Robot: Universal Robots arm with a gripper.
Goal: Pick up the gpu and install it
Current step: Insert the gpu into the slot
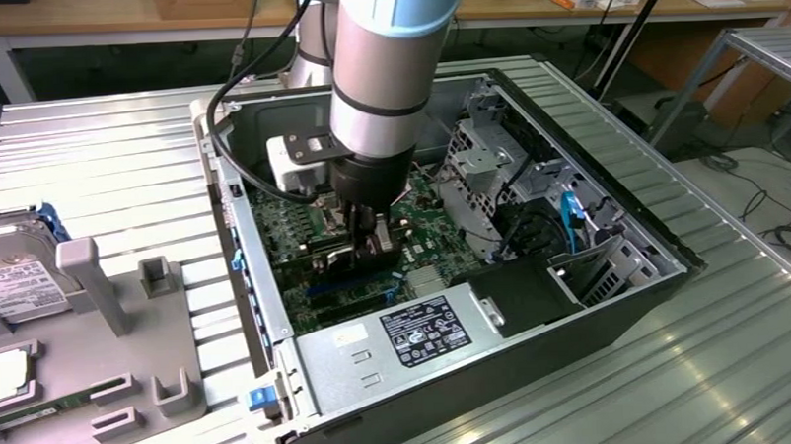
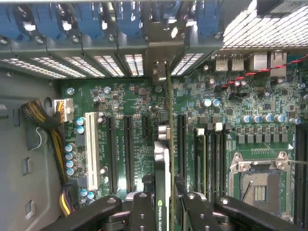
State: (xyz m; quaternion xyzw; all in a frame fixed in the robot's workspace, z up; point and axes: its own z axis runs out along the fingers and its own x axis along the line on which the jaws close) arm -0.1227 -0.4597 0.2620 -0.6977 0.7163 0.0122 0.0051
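The gpu (image 2: 164,139) stands on edge inside the open computer case (image 1: 634,273). It is a thin dark card with a green-and-black label and a metal end bracket (image 2: 159,72) close to the case's rear slot openings. My gripper (image 2: 164,204) is shut on it, with one black finger (image 2: 142,208) on each flat side. In the exterior view the gripper (image 1: 366,241) reaches straight down to the green motherboard (image 1: 434,206). The card lies parallel to the long black slots (image 2: 129,149), between two of them. I cannot tell whether its lower edge sits in a slot.
A white slot (image 2: 91,149) and a yellow-black cable bundle (image 2: 43,125) lie to one side of the card, the processor socket (image 2: 260,183) to the other. The power supply (image 1: 413,340) and drive cage (image 1: 486,169) crowd the case. A hard drive (image 1: 10,285) rests in a grey fixture (image 1: 135,320) at the exterior view's left.
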